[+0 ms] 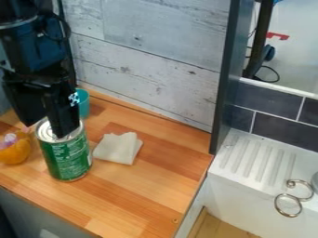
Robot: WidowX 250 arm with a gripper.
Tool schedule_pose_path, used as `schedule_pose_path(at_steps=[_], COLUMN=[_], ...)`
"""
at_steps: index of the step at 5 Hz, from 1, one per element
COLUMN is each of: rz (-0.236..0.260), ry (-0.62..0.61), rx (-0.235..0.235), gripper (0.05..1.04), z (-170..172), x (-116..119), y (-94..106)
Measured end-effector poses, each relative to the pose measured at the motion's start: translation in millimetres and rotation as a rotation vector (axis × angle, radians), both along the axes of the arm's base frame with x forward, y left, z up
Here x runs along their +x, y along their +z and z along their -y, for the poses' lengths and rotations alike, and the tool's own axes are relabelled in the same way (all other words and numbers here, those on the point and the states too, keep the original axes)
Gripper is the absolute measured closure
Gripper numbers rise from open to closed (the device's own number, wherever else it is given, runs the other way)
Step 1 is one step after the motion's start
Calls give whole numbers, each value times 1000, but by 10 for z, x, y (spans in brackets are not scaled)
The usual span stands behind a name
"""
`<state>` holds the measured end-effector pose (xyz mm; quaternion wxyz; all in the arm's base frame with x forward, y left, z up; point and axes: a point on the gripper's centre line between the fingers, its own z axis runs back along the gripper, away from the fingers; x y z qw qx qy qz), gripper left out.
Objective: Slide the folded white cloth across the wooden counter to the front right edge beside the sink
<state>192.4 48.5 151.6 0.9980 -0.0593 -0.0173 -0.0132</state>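
The black gripper (44,128) hangs at the upper left with its two fingers apart. It is right at the top of a green can (67,157) with a silver lid, which stands upright on the wooden counter. One finger overlaps the lid in view, and the other is just left of the can's rim; whether either touches it I cannot tell. A folded white cloth (118,148) lies just right of the can.
An orange bowl (16,149) with small items inside is at the left. A teal cup (82,103) stands behind the can, near the wood-panelled wall (155,69). Rightward are a dark upright panel (225,79) and a white sink (248,181) with metal rings (288,205).
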Motion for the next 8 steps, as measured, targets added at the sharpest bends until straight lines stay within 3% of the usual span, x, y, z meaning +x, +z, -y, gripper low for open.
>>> schedule_pose_path(at_steps=[1, 2, 3, 4, 5, 6, 7, 8], rz=[-19, -17, -32, -4, 3, 5, 47, -29], ry=[-3, -31, -47, -70, -77, -86, -82, -94], rx=[-5, 7, -2, -3, 12, 36, 55, 60], gripper=[81, 81, 81, 81, 81, 81, 81, 81], z=[-1, -106, -298, -457, -561, -414, -253, -43], x=[-4, 235, 495, 795, 1165, 1493, 1637, 1631], y=[-42, 78, 65, -26, -264, -490, -643, -840])
